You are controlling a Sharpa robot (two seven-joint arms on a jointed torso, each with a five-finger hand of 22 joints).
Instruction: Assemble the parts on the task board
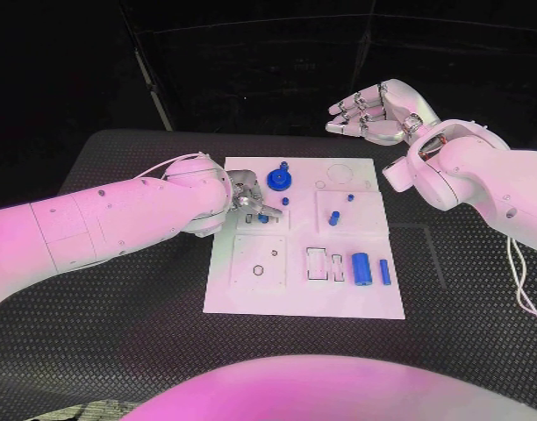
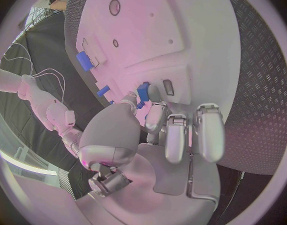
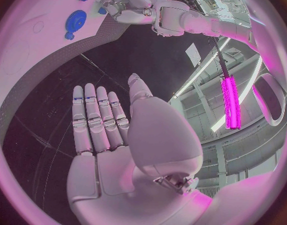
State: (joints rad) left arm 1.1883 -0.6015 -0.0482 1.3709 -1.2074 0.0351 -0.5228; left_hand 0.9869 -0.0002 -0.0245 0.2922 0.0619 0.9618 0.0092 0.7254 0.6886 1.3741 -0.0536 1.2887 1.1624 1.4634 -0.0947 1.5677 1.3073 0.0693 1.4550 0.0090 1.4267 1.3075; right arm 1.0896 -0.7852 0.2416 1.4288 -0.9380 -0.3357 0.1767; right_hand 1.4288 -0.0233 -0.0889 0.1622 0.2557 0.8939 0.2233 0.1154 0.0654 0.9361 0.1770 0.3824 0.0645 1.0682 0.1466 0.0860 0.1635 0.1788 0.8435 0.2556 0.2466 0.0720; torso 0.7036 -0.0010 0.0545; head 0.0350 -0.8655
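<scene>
1. A white task board (image 1: 250, 298) is seen lying at the middle of a black table (image 1: 117, 351).
2. The left hand (image 1: 246, 195) is placed over the board's upper left area, at about ten o'clock from its centre, and a small blue part (image 2: 143, 91) is pinched at its fingertips, touching or just above the board.
3. A blue gear (image 1: 279, 181) is seen just beside that hand, at its one o'clock.
4. A blue cylinder (image 1: 361, 268) is laid at about four o'clock.
5. The right hand (image 1: 376, 112) is held released, fingers apart, above the table beyond the board's far right corner.
6. If the pinched part is tilted against its seat, it could be jammed or dropped; the gear could be nudged.
</scene>
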